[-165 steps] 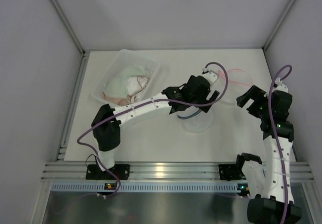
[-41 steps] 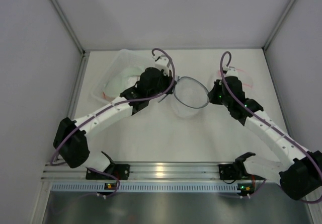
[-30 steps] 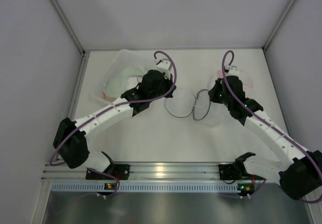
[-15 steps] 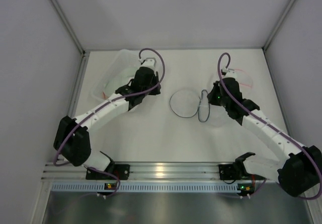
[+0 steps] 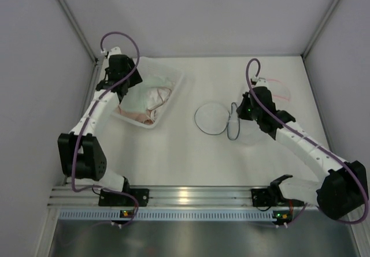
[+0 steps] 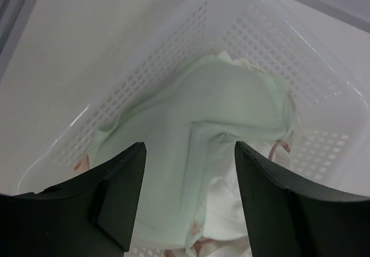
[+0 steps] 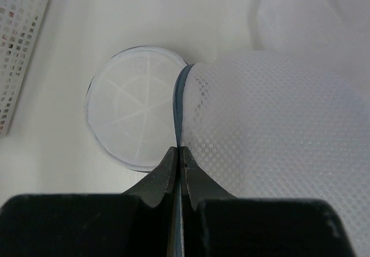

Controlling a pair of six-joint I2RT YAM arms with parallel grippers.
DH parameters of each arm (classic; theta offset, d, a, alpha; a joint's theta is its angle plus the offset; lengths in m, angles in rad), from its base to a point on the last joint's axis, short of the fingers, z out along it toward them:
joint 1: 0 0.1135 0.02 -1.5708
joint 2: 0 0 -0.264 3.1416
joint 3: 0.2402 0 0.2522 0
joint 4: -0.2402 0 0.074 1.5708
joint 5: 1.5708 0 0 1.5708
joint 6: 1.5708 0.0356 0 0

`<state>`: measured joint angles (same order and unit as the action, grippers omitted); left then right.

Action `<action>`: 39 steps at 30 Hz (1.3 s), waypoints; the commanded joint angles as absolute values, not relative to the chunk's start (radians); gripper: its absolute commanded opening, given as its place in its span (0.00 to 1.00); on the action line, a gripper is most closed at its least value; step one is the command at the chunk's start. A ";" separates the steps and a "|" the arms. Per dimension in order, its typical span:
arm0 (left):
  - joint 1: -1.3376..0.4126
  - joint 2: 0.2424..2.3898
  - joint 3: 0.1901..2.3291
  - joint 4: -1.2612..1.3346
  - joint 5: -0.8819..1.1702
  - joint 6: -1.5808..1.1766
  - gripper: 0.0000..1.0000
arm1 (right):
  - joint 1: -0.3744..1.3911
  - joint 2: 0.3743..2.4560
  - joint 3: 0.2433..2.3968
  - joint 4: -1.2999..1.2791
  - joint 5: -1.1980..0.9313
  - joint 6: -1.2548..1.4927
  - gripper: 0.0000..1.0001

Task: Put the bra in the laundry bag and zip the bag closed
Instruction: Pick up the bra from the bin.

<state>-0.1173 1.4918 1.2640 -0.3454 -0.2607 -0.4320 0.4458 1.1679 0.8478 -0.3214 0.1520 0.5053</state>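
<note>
The bra [image 6: 219, 130], a pale mint-green padded piece, lies in the basket [image 6: 173, 55] on top of the other laundry. A white cloth [image 6: 228, 211] shows at its near edge, and a thin pinkish strap [image 6: 280, 150] loops beside it on the right. In the top view the bra [image 5: 141, 100] sits in the middle of the basket [image 5: 175, 78], which stands at the back left of the bench [image 5: 173, 153], its long side turned at a slant.

The left pincer [image 6: 188, 153] hangs right above the basket with its jaws spread wide, and it has hold of nothing. Both dark fingers [image 6: 121, 193] frame the bra from above without touching it. In the top view the left pincer [image 5: 121, 79] is over the far left end of the basket.

The bag [image 7: 277, 130], white see-through mesh, lies well apart from the basket, right of the bench's middle. Its round flap [image 7: 136, 115] lies flat on the bench beside the mouth, joined to it at the dark rim [image 7: 178, 104]. The right pincer [image 7: 178, 151] is closed tight on that rim, and the mesh bulges out to the right of the grip. From above, the right pincer [image 5: 241, 110] is just right of the flap [image 5: 211, 118], with the bag [image 5: 250, 134] beneath and beside it.
</note>
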 commanded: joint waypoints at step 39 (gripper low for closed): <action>-0.008 1.965 1.503 -0.282 0.166 0.137 0.59 | 0.331 1.080 1.190 -0.571 0.006 0.402 0.86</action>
<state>-0.0090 1.9388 1.4994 -0.3141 0.1432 0.1196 0.3416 1.0752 1.1465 -0.5735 0.0235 0.4110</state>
